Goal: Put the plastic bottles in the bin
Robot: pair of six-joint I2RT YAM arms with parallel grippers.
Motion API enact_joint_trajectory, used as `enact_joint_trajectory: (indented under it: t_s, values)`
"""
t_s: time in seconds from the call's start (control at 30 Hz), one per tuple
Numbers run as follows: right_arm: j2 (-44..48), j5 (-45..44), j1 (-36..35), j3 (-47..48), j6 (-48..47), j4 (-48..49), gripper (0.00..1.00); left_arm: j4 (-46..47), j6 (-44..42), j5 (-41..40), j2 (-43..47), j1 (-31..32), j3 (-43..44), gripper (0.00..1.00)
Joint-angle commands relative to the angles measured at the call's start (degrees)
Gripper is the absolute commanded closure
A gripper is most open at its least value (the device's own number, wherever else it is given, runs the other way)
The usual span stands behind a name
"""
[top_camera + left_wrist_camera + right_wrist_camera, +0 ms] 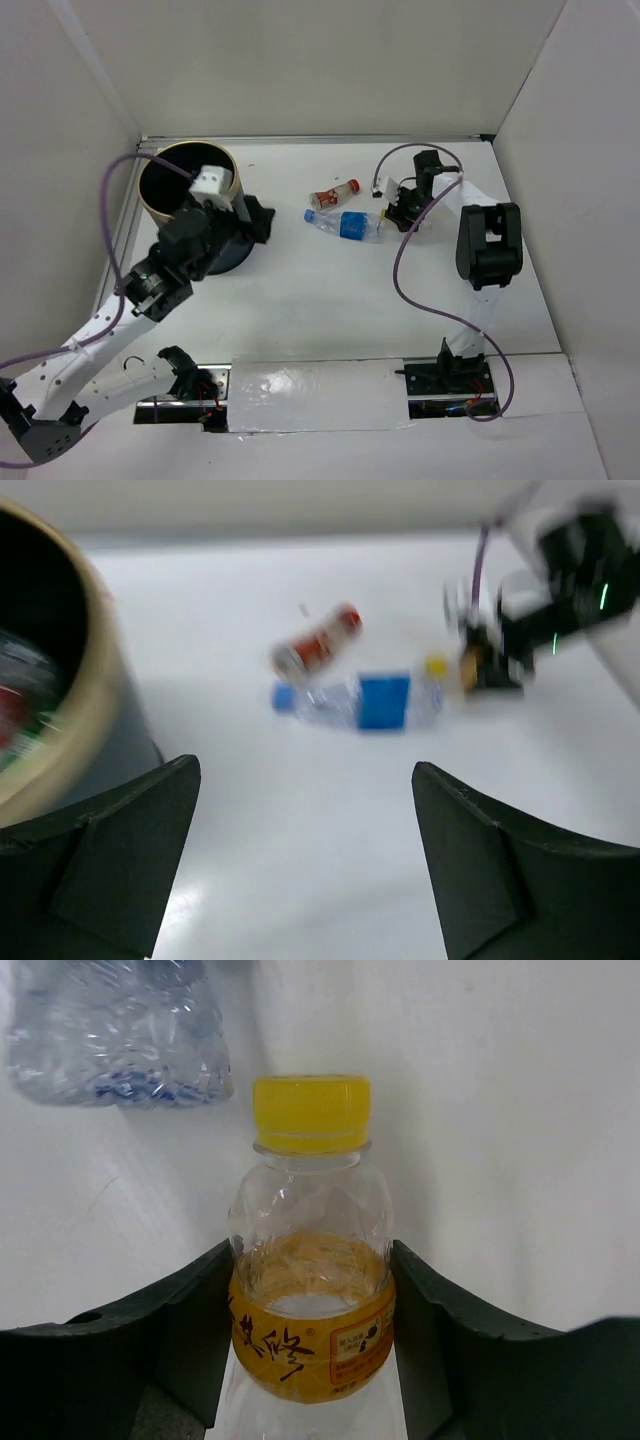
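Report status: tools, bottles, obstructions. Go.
Left tool open, empty, beside bin. Right tool shut on yellow-capped bottle. Red-label bottle, blue-label bottle loose on table. No obstruction seen.

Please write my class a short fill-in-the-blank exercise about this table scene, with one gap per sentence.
1. The fingers of the right gripper are shut on a bottle with a ____ cap.
2. The left gripper is ____, holding nothing.
3. The larger bottle lying on the table has a ____ label.
4. The bin stands beside the ____ arm.
Missing words: yellow; open; blue; left.
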State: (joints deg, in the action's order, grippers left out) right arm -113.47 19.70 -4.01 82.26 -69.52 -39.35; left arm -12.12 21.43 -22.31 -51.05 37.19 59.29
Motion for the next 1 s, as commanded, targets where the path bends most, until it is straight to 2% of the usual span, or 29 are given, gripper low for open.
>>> enact_joint_trajectory:
  t_s: [0.0,0.07,0.1,0.17,0.2,0.23,0.3,0.33,0.4,0.43,0.6,0.67,0.8,0.87,0.93,0.97]
  values:
    - [9.7,7.3,0.0,9.0,0.8,-5.7,0.76,5.4,4.1,5.1,-2.0,7.1,-7.7,0.0]
    - [12.8,11.0,-1.9,13.6,3.1,-6.4,0.76,7.9,8.2,3.8,-2.6,10.3,-13.7,0.0]
    - [13.8,15.6,-4.3,17.8,4.4,-6.4,0.76,11.6,10.9,3.1,-4.0,13.0,-17.8,0.0]
    - [16.3,19.7,-7.6,20.6,9.9,-0.8,0.76,14.5,16.1,1.9,-5.3,15.1,-21.0,0.0]
    - [17.0,22.9,-11.5,21.4,12.1,2.6,0.76,15.8,17.8,1.9,-6.7,15.8,-23.8,0.0]
    - [18.2,24.7,-13.5,21.4,14.2,10.3,0.76,18.2,19.1,2.6,-7.3,16.6,-25.1,0.0]
    - [18.2,27.5,-17.9,22.4,20.2,18.0,0.74,19.5,22.0,3.1,-8.4,17.5,-26.8,0.0]
    - [17.2,27.5,-22.7,23.0,22.5,25.2,0.73,20.0,22.5,3.1,-9.0,18.3,-28.1,0.0]
    - [14.4,26.1,-27.4,25.8,26.7,29.3,0.71,21.0,23.0,3.8,-9.0,19.1,-29.2,0.0]
    - [10.6,25.3,-31.7,30.5,27.5,31.2,0.71,21.5,23.0,4.5,-9.5,19.8,-29.8,0.0]
    - [-2.2,23.0,-39.7,44.2,39.8,38.3,0.7,20.0,24.2,3.8,-8.3,22.4,-31.1,0.0]
    - [-8.5,21.6,-42.4,50.7,41.6,40.0,0.68,20.0,24.8,3.3,-7.1,23.1,-32.7,0.0]
    - [-17.5,17.7,-44.4,58.4,48.8,45.5,0.51,18.0,26.6,2.0,-3.8,24.2,-34.5,0.0]
    - [-20.5,15.8,-45.0,62.5,51.4,46.8,0.29,17.2,27.2,1.4,-2.0,24.2,-35.1,0.0]
    - [-23.5,14.3,-45.6,64.8,52.1,46.8,0.15,16.7,27.2,0.9,-1.5,24.2,-35.6,0.0]
    - [-23.5,12.2,-45.6,65.3,52.6,47.3,0.0,16.7,27.2,0.3,-0.8,24.7,-35.6,0.0]
